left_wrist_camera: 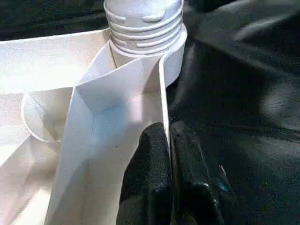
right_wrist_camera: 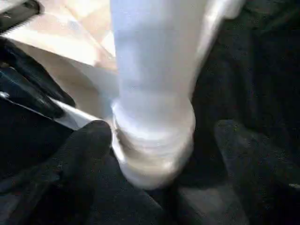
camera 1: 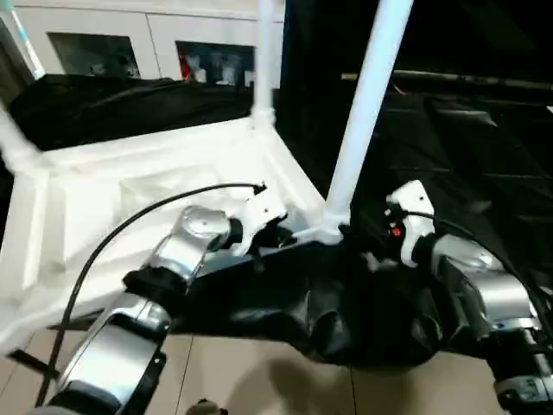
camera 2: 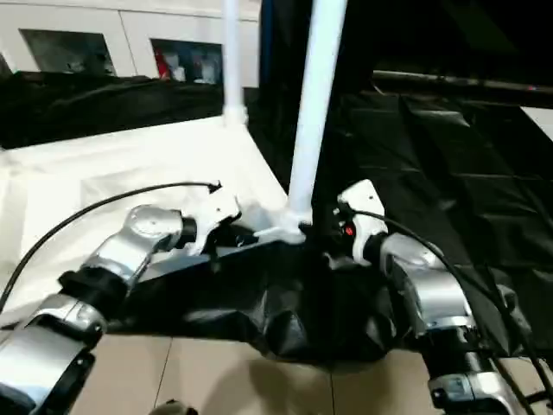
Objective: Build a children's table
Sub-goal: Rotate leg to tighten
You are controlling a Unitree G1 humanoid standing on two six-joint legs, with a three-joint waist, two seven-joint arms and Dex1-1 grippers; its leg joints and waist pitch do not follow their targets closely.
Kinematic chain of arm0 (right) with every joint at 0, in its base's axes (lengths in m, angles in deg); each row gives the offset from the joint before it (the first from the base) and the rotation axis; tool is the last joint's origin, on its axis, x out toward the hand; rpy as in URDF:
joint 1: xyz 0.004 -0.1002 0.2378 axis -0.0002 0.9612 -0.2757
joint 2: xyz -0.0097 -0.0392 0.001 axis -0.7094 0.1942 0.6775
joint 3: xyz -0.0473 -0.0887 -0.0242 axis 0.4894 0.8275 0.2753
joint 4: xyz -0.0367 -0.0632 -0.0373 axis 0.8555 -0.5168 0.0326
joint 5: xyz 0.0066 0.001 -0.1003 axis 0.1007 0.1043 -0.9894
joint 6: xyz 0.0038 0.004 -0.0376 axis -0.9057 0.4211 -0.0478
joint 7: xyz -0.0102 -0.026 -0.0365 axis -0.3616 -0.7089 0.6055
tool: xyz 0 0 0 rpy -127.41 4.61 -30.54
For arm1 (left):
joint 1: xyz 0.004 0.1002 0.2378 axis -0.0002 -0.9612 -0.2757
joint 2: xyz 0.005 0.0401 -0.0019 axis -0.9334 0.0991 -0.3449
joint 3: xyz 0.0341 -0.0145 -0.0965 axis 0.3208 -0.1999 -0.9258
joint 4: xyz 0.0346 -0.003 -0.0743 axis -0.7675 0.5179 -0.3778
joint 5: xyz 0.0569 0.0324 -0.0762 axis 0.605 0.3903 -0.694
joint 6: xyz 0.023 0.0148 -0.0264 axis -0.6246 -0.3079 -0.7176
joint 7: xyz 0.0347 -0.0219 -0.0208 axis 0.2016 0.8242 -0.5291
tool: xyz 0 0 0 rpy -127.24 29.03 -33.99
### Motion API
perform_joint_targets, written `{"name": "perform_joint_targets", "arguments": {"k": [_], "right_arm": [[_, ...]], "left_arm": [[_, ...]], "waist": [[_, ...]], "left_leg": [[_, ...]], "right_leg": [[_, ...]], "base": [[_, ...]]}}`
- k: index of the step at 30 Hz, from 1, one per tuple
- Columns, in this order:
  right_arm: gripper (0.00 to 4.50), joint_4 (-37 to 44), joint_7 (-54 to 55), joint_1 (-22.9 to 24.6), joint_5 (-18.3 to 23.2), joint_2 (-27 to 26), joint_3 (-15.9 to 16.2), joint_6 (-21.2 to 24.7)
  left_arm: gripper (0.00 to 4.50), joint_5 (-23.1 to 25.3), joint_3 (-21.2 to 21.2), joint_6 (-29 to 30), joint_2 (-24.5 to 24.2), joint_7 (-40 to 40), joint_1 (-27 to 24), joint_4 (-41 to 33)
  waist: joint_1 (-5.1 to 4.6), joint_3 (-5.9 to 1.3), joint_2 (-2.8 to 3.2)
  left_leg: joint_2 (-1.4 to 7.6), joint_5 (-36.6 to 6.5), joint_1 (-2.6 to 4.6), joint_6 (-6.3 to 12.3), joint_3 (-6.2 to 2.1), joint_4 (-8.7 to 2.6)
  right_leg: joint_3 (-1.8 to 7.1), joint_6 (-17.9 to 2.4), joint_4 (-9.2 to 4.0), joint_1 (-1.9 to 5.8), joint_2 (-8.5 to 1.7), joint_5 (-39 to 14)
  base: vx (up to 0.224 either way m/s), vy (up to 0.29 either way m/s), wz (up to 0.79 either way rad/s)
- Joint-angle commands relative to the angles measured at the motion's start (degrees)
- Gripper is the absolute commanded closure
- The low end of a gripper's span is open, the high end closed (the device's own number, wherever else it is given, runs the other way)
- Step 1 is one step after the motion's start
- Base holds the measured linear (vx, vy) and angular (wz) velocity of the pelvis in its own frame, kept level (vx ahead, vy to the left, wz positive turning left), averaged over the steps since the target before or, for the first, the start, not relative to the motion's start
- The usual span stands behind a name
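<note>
The children's table lies upside down, its white ribbed top (camera 1: 104, 186) on the black drape. A long white leg (camera 1: 367, 104) stands upright in the near right corner socket (camera 1: 333, 225). My left gripper (left_wrist_camera: 168, 129) is shut on the thin rim wall (left_wrist_camera: 163, 89) of the top, just short of that corner, where the leg's ringed base (left_wrist_camera: 143, 23) sits in the socket. My right gripper (right_wrist_camera: 161, 136) is open just to the right of the bottom of the same leg (right_wrist_camera: 154, 70), one black finger (right_wrist_camera: 89, 140) close to it and the other finger (right_wrist_camera: 234, 140) apart from it.
A second leg (camera 1: 266, 60) rises from the far right corner, and a third (camera 1: 13, 143) from the left corner. Black drape (camera 1: 449, 156) covers the work surface to the right. White cabinets (camera 1: 130, 43) stand behind. Tiled floor (camera 1: 259, 380) lies in front.
</note>
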Motion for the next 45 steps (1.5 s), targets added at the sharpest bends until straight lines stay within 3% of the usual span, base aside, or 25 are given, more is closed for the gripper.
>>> {"name": "perform_joint_targets", "arguments": {"k": [1, 4, 9, 10, 12, 21, 31, 33, 34, 35, 37, 38, 40, 45], "right_arm": [[0.52, 1.24, -1.98, -0.65, -0.07, 1.0, 0.99, 0.21], [0.52, 1.23, -3.19, -1.08, -0.65, 1.42, 1.93, -0.49], [0.52, 1.25, -4.8, -1.33, -0.82, 1.94, 2.99, -0.24], [0.78, 1.04, -5.13, -1.38, -1.19, 2.13, 3.34, -0.27], [0.78, 0.41, -4.87, -1.56, -1.99, 2.24, 3.62, -0.69], [1.61, -0.75, -4.71, -2.37, -2.01, 1.69, 3.68, -1.1], [1.77, -1.39, -4.99, -1.44, -2.11, 1.2, 3.64, -1.12], [1.78, -2.16, -2.97, -1.14, -1.88, 0.07, 2.79, -0.81], [1.78, -6.41, 8.59, -1.39, -2.29, -5.04, -1.18, -0.84], [1.78, -6.41, 8.59, -1.39, -2.29, -5.04, -1.18, -0.84], [1.78, -10.02, 19.13, -2.09, -2.73, -9.52, -4.64, -0.66], [1.78, -11.28, 22.45, -2.45, -2.67, -11.17, -5.69, -0.62], [1.78, -14.98, 29.46, -4.16, -2.31, -15.17, -7.58, -2.22], [1.78, -21.06, 36.35, -8.03, -2.81, -20.92, -8.37, -6.31]], "left_arm": [[4.5, -2.22, 1.31, -2.09, -0.03, -4.44, 0.11, -5.76], [4.5, -2.2, 1.3, -2.18, -0.45, -5.22, -0.33, -6.5], [4.5, -2.18, 1.26, -2.01, -0.85, -5.9, -0.7, -7.26], [4.5, -2.03, 1.27, -1.93, -0.96, -6.01, -0.79, -7.47], [4.5, -1.94, 1.28, -1.76, -1.07, -6.02, -0.9, -7.77], [4.5, -1.73, 1.01, -1.52, -1.33, -6.0, -0.72, -7.74], [4.5, -1.05, 0.95, -1.34, -1.59, -4.69, -0.66, -7.14], [4.5, -0.67, 0.73, -0.88, -1.31, -3.27, -0.43, -6.42], [4.5, 1.21, -0.01, 0.83, 0.24, 3.68, 1.16, -2.92], [4.5, 1.21, -0.01, 0.83, 0.24, 3.68, 1.16, -2.92], [4.5, 2.75, -0.63, 2.17, 1.8, 10.03, 2.71, 0.25], [4.5, 3.18, -0.95, 2.72, 2.59, 12.66, 3.4, 1.55], [4.5, 3.48, -1.99, 4.88, 5.25, 19.21, 5.47, 4.83], [4.5, 3.91, -2.19, 6.1, 9.75, 25.89, 8.36, 9.22]], "waist": [[0.03, -4.23, -0.25], [0.25, -4.25, -0.19], [0.45, -4.32, -0.36], [0.49, -4.37, -0.37], [0.5, -4.41, -0.45], [0.54, -4.42, -0.39], [0.55, -4.44, -0.36], [0.52, -4.47, -0.31], [0.44, -4.5, -0.33], [0.28, -4.46, -0.24], [-0.02, -4.39, -0.15], [-0.15, -4.43, -0.24], [-0.35, -4.45, 0.13], [-0.69, -4.41, 0.02]], "left_leg": [[1.04, -9.92, 1.27, 2.91, 0.33, -3.83], [1.02, -9.96, 1.44, 2.26, 0.44, -3.83], [0.87, -8.36, 1.05, 2.35, 0.38, -3.77], [0.84, -7.79, 1.0, 2.52, 0.37, -3.73], [0.79, -7.23, 0.97, 2.67, 0.4, -3.66], [0.8, -7.46, 1.0, 2.61, 0.39, -3.64], [0.78, -7.47, 0.99, 2.62, 0.4, -3.62], [0.82, -7.39, 1.02, 2.57, 0.38, -3.61], [0.73, -7.33, 1.02, 2.39, 0.43, -3.56], [0.79, -7.19, 1.0, 2.19, 0.45, -3.6], [0.62, -8.3, 1.12, 0.71, 0.43, -3.74], [0.54, -9.48, 1.24, -0.41, 0.25, -3.93], [0.63, -9.46, 1.17, -0.65, 0.22, -3.99], [0.37, -10.13, 1.13, -0.93, 0.22, -3.99]], "right_leg": [[2.18, -15.1, -3.98, 3.26, -2.56, -3.15], [2.24, -14.88, -3.95, 3.01, -2.44, -3.18], [2.24, -14.29, -3.7, 3.32, -2.51, -1.72], [2.23, -14.31, -3.59, 3.35, -2.5, -1.0], [2.21, -14.29, -3.54, 3.37, -2.46, -0.46], [2.21, -14.28, -3.55, 3.36, -2.45, -1.12], [2.18, -14.5, -3.52, 3.4, -2.45, -0.67], [2.2, -14.5, -3.47, 3.35, -2.45, -0.56], [2.19, -14.53, -3.45, 3.3, -2.44, -0.62], [2.26, -14.65, -3.42, 3.07, -2.46, -0.61], [2.2, -14.15, -3.7, 2.89, -2.39, -3.06], [2.09, -13.36, -3.98, 3.18, -2.41, -5.59], [2.22, -13.14, -3.9, 3.08, -2.43, -4.5], [2.19, -13.05, -4.21, 3.08, -2.44, -4.58]], "base": [[0.0, 0.0, 0.0], [0.0, 0.0, 0.0], [0.0, 0.0, 0.0], [0.0, 0.0, 0.0], [0.0, 0.0, 0.0], [0.0, 0.0, 0.0], [0.0, 0.0, 0.0], [0.0, 0.0, 0.0], [0.0, 0.0, 0.0], [0.0, 0.0, 0.0], [0.0, 0.0, 0.0], [0.0, 0.0, 0.0], [0.0, 0.0, 0.0], [0.0, 0.0, 0.0]]}}
